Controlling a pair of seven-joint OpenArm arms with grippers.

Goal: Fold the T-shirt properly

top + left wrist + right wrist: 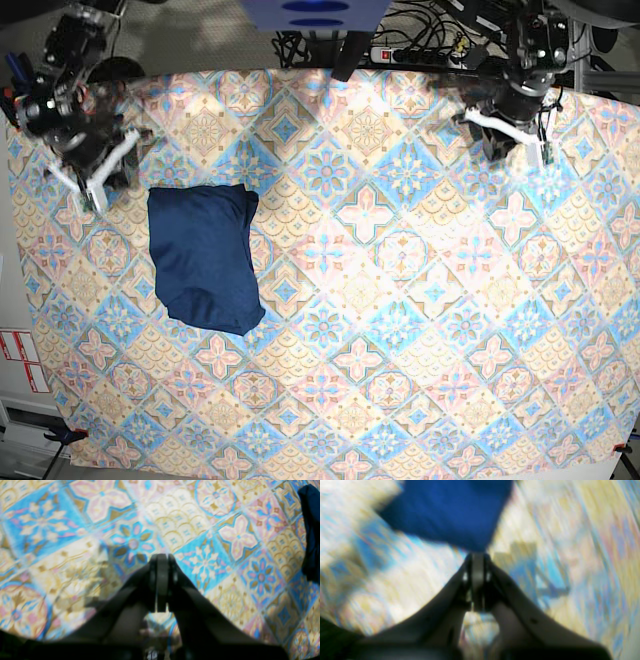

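The T-shirt (203, 257) lies folded into a compact block on the patterned surface (400, 330) — long axis running away from the base — just beside the closed, empty right gripper (93, 185), while the left gripper (505, 140) — also closed and empty — hangs well apart.

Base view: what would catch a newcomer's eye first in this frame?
The dark navy T-shirt, folded into a compact rectangle, lies on the view's left side of the loud blue, pink and yellow tile-patterned tablecloth. The two arms sit at the far corners: the right gripper just beyond the shirt's upper-left corner, the left gripper far off over bare cloth, both shut and holding nothing.
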